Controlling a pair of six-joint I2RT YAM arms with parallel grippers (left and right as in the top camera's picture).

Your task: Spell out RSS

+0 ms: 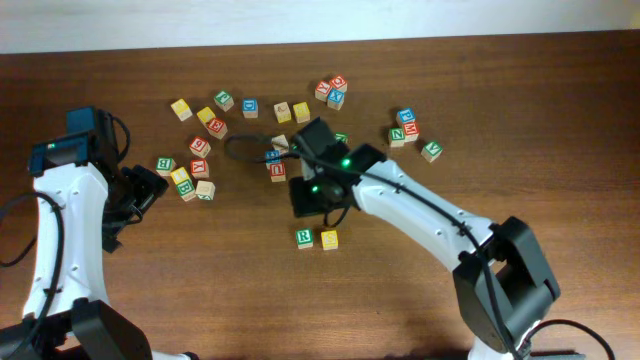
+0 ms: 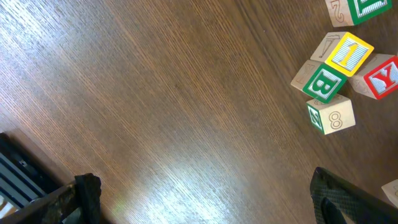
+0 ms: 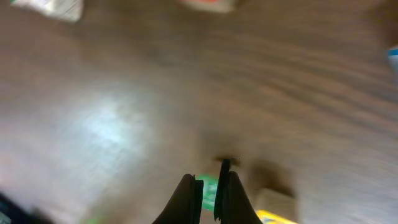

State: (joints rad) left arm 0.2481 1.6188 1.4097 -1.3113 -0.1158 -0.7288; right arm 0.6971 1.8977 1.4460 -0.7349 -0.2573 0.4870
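Observation:
A green R block [image 1: 304, 238] and a yellow block [image 1: 329, 239] stand side by side on the table at the front centre. My right gripper [image 1: 318, 205] hovers just behind them. In the blurred right wrist view its fingers [image 3: 208, 186] are pressed nearly together with nothing held. The green block [image 3: 209, 190] shows through the slit, and the yellow block [image 3: 273, 214] lies to the right. My left gripper [image 1: 130, 205] is open and empty at the left, with its jaws [image 2: 205, 205] spread wide over bare wood.
Several loose letter blocks lie scattered across the back of the table [image 1: 250, 108]. A cluster sits beside the left gripper: a yellow 1 block [image 2: 348, 53], a green B block [image 2: 324, 82], an 8 block [image 2: 333, 115] and a red Y block [image 2: 380, 78].

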